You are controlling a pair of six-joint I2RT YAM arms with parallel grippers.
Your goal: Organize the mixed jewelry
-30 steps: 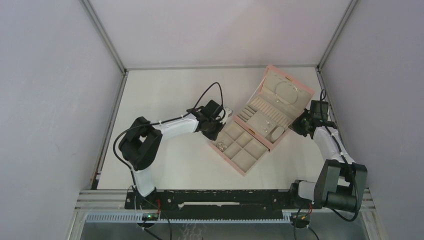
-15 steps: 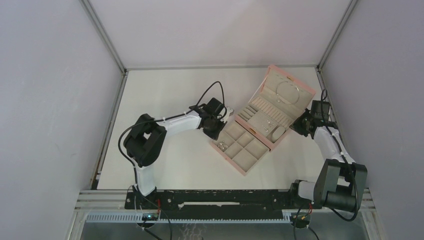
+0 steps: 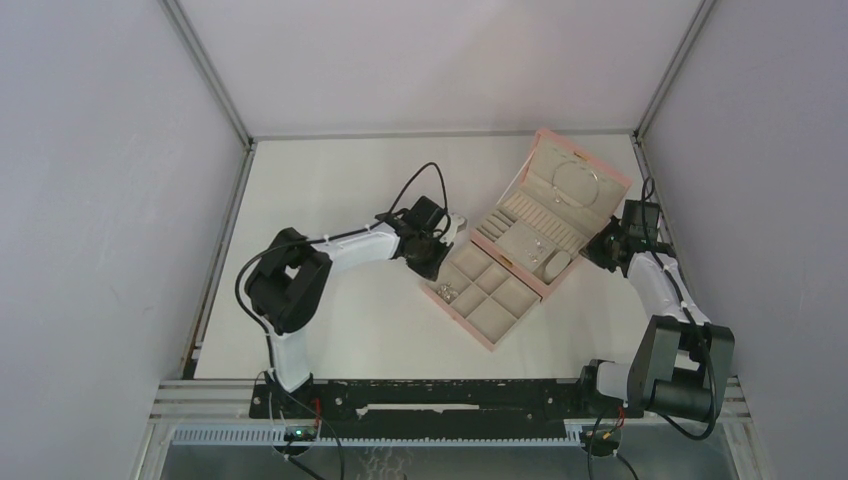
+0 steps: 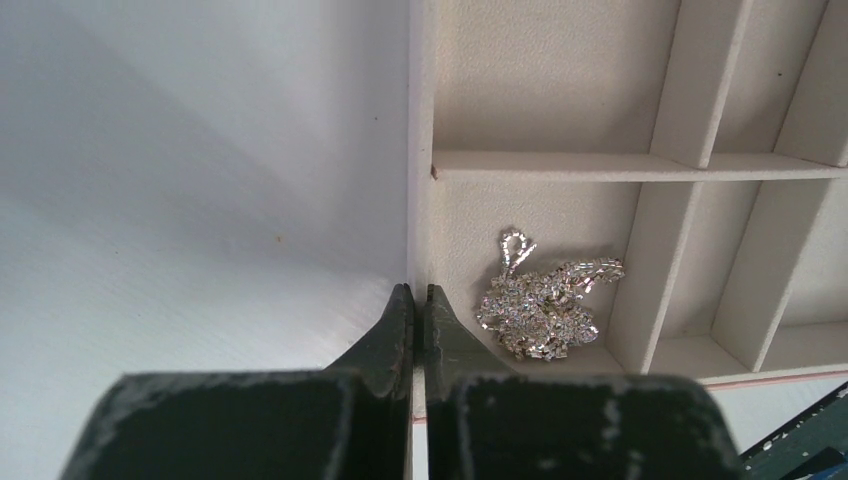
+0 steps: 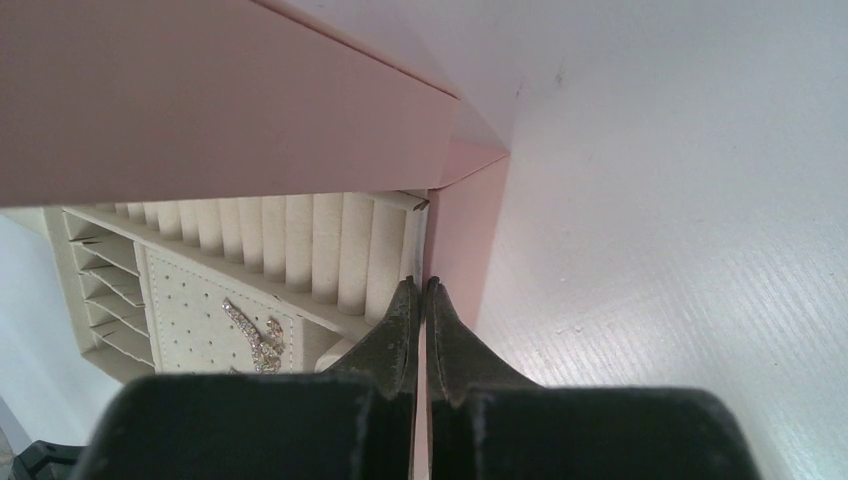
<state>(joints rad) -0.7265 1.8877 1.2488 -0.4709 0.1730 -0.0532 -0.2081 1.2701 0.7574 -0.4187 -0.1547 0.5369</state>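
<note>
The pink compartment tray (image 3: 470, 330) lies in front of the open pink box (image 3: 604, 206). A sparkling silver chain cluster (image 4: 540, 305) sits in the tray's near-left compartment and also shows in the top view (image 3: 443, 291). A thin silver hoop (image 3: 572, 182) hangs inside the box lid. A small sparkly piece (image 5: 258, 335) lies on the box's perforated pad. My left gripper (image 4: 418, 290) is shut on the tray's left wall (image 4: 420, 150). My right gripper (image 5: 419, 283) is shut on the box's right side wall (image 5: 465, 240).
The box's ring rolls (image 5: 300, 250) and small slots fill its base. A pale oval pad (image 3: 553, 266) lies at the box's right front corner. Grey enclosure walls stand close on the left, right and back. White tabletop (image 3: 340, 180) spreads left of the tray.
The left arm's elbow has shifted slightly right toward the tray. Both grippers stay at the tray and the box.
</note>
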